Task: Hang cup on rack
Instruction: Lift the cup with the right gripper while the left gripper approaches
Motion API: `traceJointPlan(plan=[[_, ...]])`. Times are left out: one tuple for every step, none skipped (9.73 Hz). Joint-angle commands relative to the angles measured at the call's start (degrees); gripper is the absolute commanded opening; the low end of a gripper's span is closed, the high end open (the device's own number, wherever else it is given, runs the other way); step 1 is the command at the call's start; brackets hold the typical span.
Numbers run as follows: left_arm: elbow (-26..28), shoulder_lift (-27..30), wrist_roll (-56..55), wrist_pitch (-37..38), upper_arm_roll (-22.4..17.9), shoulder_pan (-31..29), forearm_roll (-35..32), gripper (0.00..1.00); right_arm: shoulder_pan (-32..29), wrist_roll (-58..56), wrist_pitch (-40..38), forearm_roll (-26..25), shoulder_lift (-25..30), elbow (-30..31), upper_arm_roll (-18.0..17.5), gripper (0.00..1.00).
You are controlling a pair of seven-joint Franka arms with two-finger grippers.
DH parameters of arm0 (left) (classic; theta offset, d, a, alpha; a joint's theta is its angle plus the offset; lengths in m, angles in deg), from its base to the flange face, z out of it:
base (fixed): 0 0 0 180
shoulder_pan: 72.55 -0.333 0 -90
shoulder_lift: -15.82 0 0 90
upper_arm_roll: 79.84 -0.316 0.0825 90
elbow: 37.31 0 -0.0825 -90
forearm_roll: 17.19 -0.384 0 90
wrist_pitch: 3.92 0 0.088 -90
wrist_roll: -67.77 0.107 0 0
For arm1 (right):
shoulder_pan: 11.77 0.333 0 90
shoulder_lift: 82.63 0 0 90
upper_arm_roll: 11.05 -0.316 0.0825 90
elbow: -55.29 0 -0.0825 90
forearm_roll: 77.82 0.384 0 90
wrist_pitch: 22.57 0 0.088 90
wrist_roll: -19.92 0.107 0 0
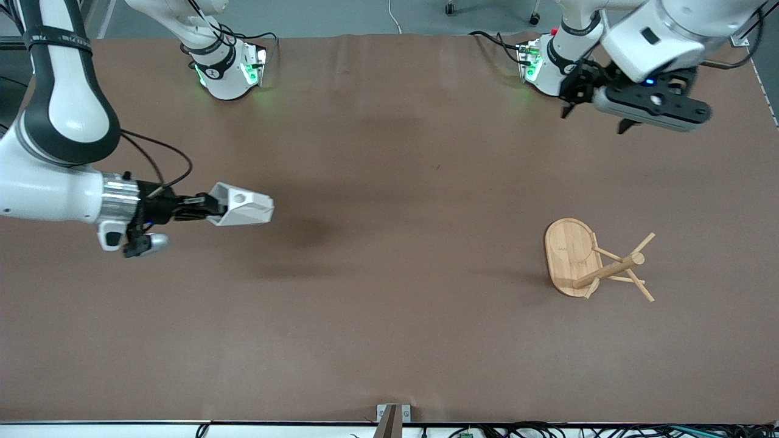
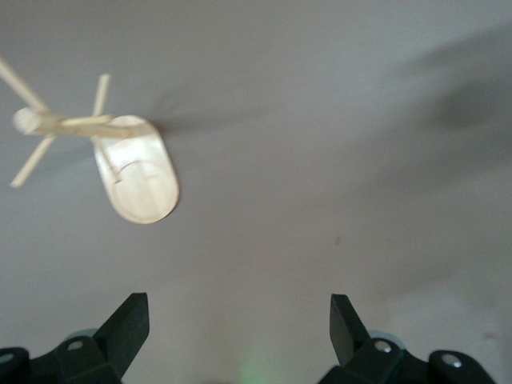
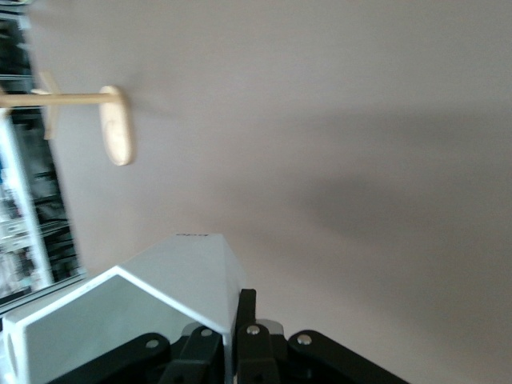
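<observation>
1. We hold the cup [image 1: 242, 207] in our right gripper [image 1: 204, 207], whose fingers are clamped on the cup's wall at its rim end. The cup lies on its side in the air over the bench's right-arm end, about midway between the robot-side edge and the camera-side edge, its handle tab and round hole facing up.

2. Our right wrist view shows the cup [image 3: 128, 316] close against the fingers [image 3: 244, 320], with the rack [image 3: 112, 120] well apart from it.

3. The rack [image 1: 584, 258] stands on the bench [image 1: 389, 334] toward the left arm's end, its oval base flat on the surface and its pegs fanning off the central post.

4. Our left gripper [image 1: 630, 115] is moving in the air over the robot-side edge near the left arm's base, its fingers [image 2: 128, 324] spread wide and holding nothing; its wrist view looks down on the rack [image 2: 140, 180].

5. We judge the step in hand to be the carry: the cup is lifted but not yet near a peg.

6. The next move likely calls for travelling along the bench to the rack, then turning the cup so the tab's hole lines up with an upward-angled peg before sliding it on.
</observation>
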Motion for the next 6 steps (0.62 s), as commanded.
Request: traceJointPlan(plan=[[0.5,-1.1,0.3,-4.9,8.1,0.1,0.5,1.0,0.0,-0.6,0.2,11.6,0.7,2.7,-4.4,0.0],[0.5,-1.5,0.4,-7.6,10.2,0.6,0.6,1.0,0.4,-0.6,0.8,14.9,0.7,3.7,-6.4,0.0],[0.5,-2.6,0.3,-10.3,13.1,1.2,0.3,1.0,0.4,-0.6,0.7,17.9,0.6,4.4,-8.3,0.0],[0.5,-3.4,0.6,-12.8,13.7,2.0,0.2,1.0,0.5,-0.6,0.7,21.0,0.5,4.7,-9.8,0.0],[0.4,-5.0,1.4,-15.0,14.0,3.9,0.1,1.0,0.5,-0.6,0.4,23.7,0.3,5.1,-10.6,0.0],[0.4,-5.8,2.8,-17.4,14.1,4.1,0.1,1.0,0.5,-0.6,0.1,27.6,0.2,5.6,-11.3,0.0]])
